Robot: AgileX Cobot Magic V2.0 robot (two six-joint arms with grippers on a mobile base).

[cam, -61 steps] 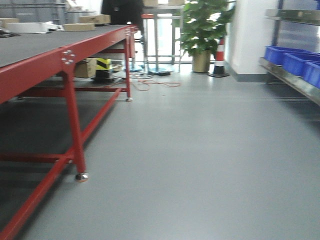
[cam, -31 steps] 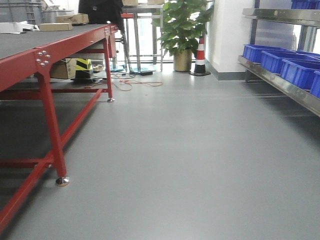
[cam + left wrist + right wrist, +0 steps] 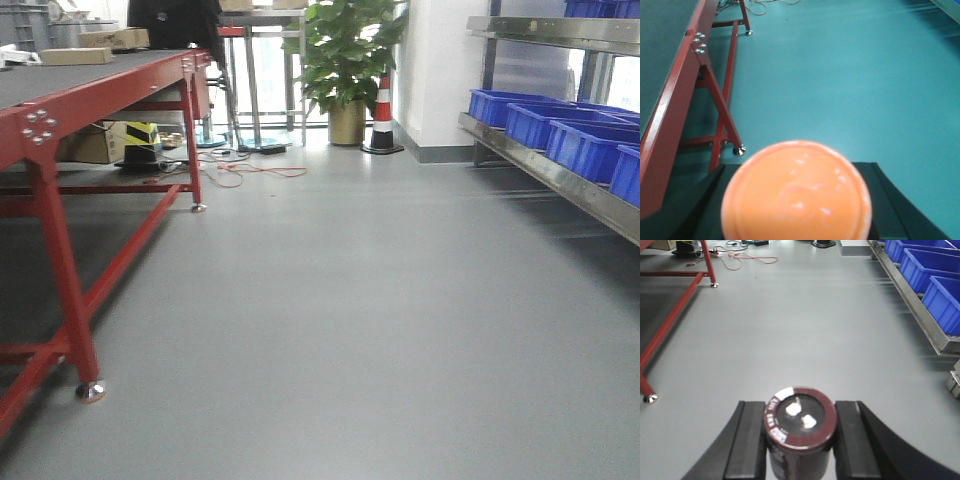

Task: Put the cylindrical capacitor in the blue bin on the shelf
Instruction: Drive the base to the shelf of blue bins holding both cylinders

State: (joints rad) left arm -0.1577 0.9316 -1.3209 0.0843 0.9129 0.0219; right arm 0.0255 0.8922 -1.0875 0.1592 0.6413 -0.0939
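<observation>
Right pincer [image 3: 799, 445] is pinching cylindrical capacitor [image 3: 799, 420]; left pincer [image 3: 796, 212] is pinching orange round object [image 3: 796, 190]; blue bins [image 3: 580, 145] are sitting on shelf [image 3: 545, 172].

Looks like an industrial workshop or warehouse. Steel shelf [image 3: 560, 180] holds blue bins [image 3: 585, 148] on the right, and a red-framed table [image 3: 100, 95] carries cardboard boxes [image 3: 112, 38] on the left. Grey floor [image 3: 380, 320], traffic cone [image 3: 382, 115] and loose cables [image 3: 245, 172] at the back.

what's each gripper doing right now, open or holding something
left gripper: closed on an orange round object
right gripper: closed on the cylindrical capacitor
</observation>
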